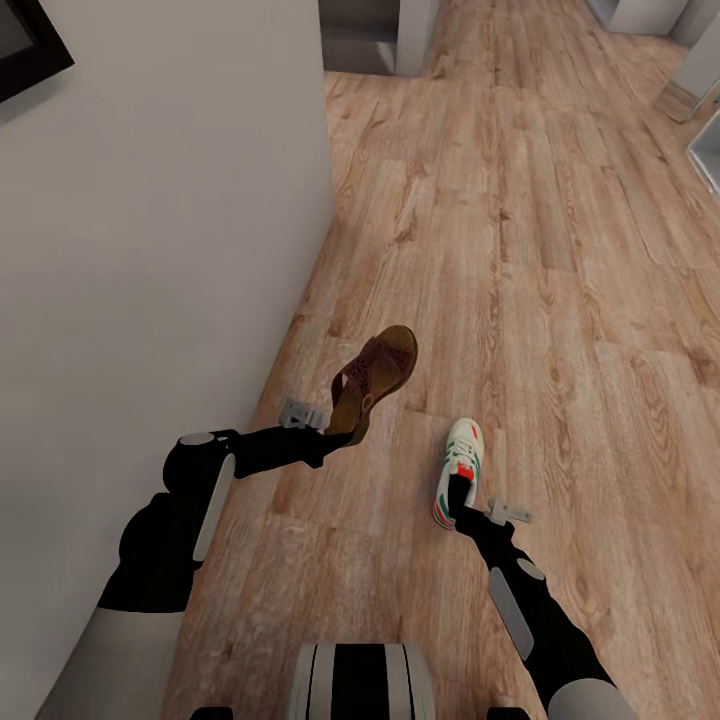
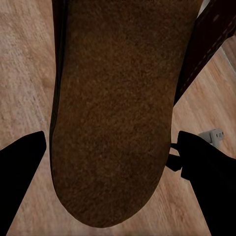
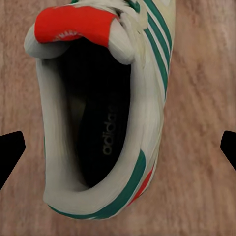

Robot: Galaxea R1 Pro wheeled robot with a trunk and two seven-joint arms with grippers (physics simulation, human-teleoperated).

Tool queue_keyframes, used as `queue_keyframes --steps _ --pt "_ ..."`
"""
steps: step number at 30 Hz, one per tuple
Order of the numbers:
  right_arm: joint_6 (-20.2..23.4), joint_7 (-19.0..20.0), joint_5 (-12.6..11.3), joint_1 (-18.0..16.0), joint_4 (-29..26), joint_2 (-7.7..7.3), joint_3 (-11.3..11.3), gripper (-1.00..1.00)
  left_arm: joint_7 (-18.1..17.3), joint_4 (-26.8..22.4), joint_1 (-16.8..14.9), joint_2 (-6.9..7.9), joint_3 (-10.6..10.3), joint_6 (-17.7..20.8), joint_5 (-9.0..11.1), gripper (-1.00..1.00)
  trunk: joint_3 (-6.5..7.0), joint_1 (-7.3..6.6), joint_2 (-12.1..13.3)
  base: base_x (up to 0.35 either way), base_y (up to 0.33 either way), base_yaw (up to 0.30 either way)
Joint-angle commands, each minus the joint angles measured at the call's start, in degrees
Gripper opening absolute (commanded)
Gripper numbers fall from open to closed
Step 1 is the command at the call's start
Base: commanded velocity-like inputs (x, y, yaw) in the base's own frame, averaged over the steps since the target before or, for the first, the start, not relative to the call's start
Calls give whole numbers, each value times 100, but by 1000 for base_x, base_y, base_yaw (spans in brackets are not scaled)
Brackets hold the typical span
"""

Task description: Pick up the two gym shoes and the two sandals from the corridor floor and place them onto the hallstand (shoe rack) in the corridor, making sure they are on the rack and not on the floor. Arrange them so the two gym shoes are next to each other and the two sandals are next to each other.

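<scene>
We see the left gripper [image 1: 335, 437] closed on the heel of a brown sandal [image 1: 377, 379], its toe toward 1 o'clock above the corridor floor [image 1: 560, 300]. The right gripper [image 1: 458, 508] is open over the heel of a gym shoe [image 1: 459, 470] (white, green stripes), toe toward 12 o'clock.

Even, bright light; soft shadows (wrist views slightly blurred up close).
</scene>
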Motion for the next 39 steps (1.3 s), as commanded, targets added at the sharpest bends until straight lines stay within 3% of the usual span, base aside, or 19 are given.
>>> queue_keyframes --steps 1,5,10,28,34,39 --pt "23 -13 -50 0 -8 4 -3 100 -34 -5 -3 -4 6 34 -25 -100 -3 -1 -1 0 0 0" --pt "23 -13 -49 0 -2 8 5 100 -34 -5 -4 -6 7 34 -25 -100 -7 -1 -1 0 0 15" --pt "23 -13 -49 0 5 9 13 100 -34 -5 -4 -7 4 34 -25 -100 -142 12 -8 0 0 141" --pt "23 -13 -49 0 5 10 0 100 -34 -5 -4 -7 6 34 -25 -100 -161 12 -8 0 0 29" --pt "23 -10 -55 0 4 10 -3 100 -34 -5 -3 -7 5 34 -24 -100 -319 27 -16 0 0 58" --pt "23 -7 -52 0 4 10 -3 100 -34 -5 0 -7 6 34 -25 -100 -326 27 -16 0 0 26"
